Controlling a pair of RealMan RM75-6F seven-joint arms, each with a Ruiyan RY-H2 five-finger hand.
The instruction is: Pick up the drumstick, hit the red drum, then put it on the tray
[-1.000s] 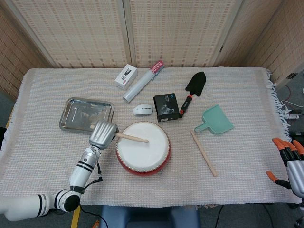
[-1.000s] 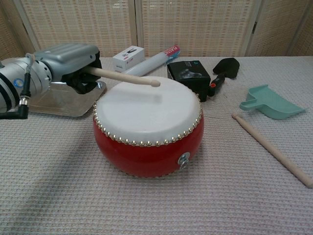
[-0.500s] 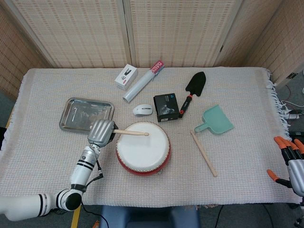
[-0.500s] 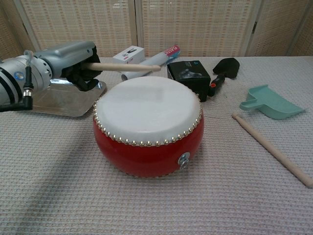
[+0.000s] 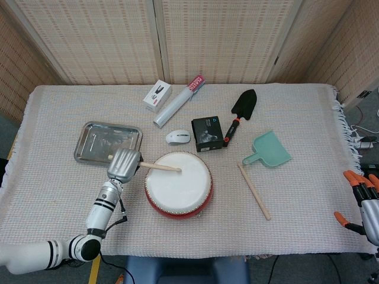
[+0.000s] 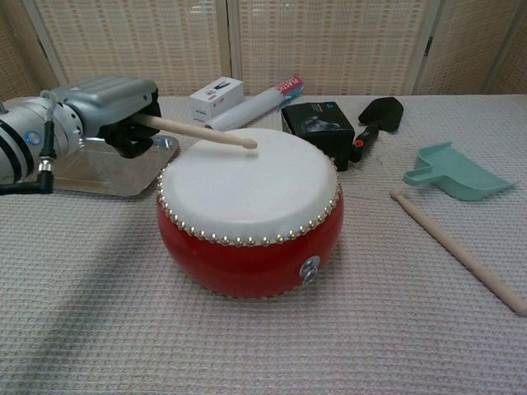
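Left hand (image 6: 107, 103), fingers clamped on wooden drumstick (image 6: 198, 130), is hitting round red drum (image 6: 251, 239); placing on steel tray (image 5: 89, 133) left of it remains.

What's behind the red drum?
Behind the red drum sit a white mouse and a black box. In the chest view the drum hides the mouse completely and covers the box's lower edge.

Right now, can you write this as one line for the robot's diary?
left hand: holds drumstick | tip over red drum | tray: bare | right hand: idle, table edge
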